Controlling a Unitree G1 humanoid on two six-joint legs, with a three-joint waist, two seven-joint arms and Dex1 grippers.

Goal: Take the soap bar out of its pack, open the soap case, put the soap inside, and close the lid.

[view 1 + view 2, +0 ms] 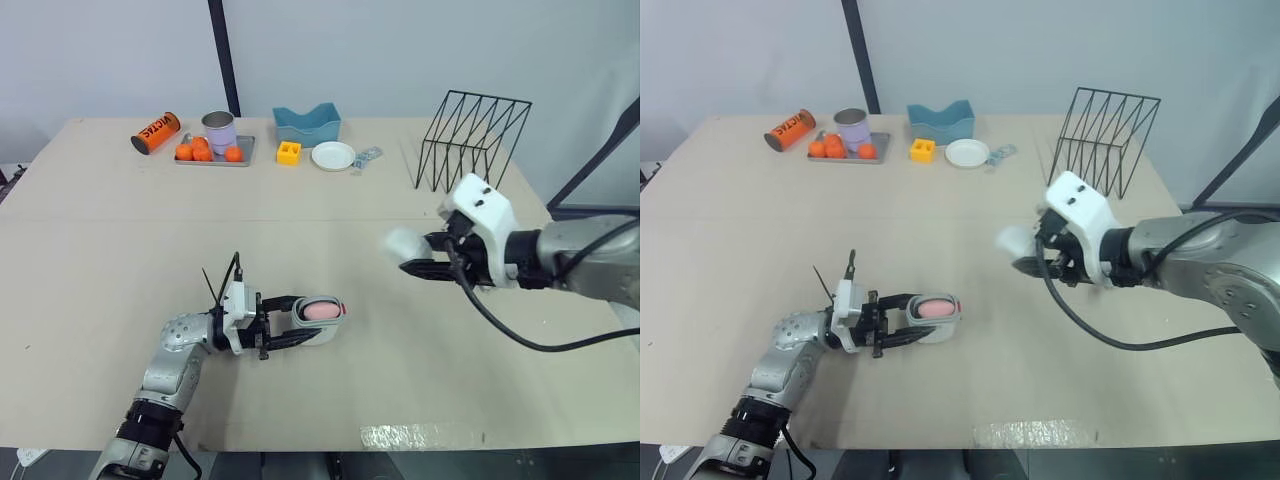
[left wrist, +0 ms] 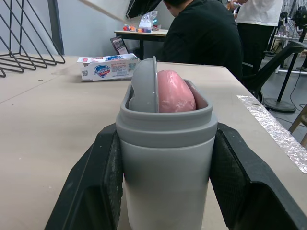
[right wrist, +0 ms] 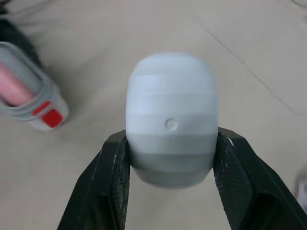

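Lid-closing step: the left gripper (image 1: 308, 318), lower centre, clamps the soap case (image 2: 165, 143) holding the pink soap (image 2: 173, 91). The right gripper (image 1: 412, 253), mid-right, grips the lid (image 3: 170, 115). Next, the lid needs carrying over, aligning and pressing down.

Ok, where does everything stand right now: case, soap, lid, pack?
Soap case: open, gripped by the left hand.
Soap bar: out of its pack, sitting in the case.
Lid: off, gripped by the right hand, well apart from the case.
Soap pack: lying on the table, away from the case.
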